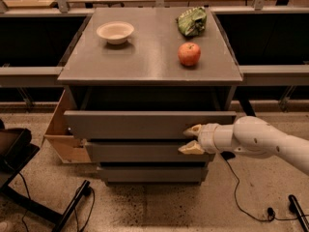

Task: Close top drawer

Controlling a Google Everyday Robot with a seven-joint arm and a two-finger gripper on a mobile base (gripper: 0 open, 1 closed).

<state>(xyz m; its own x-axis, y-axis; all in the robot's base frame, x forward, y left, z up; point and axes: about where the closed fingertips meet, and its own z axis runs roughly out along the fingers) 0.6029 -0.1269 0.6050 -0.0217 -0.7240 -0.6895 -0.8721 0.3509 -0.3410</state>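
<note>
The top drawer (pixel 140 123) is a wide grey metal drawer with a plain flat front, pulled out a little from the grey cabinet; a dark gap shows above it under the cabinet top. My gripper (pixel 191 139) is at the right part of the drawer's front, its two pale fingers spread apart, the upper fingertip (pixel 192 129) against the panel and the lower one in front of the drawer below. The white arm reaches in from the right. The gripper holds nothing.
On the cabinet top (pixel 145 57) sit a white bowl (pixel 115 32), a red apple (pixel 189 53) and a green bag (pixel 192 21). Two narrower drawers (pixel 145 151) lie below. A cardboard box (pixel 63 129) stands at the left, a black chair base (pixel 19 163) and cables on the floor.
</note>
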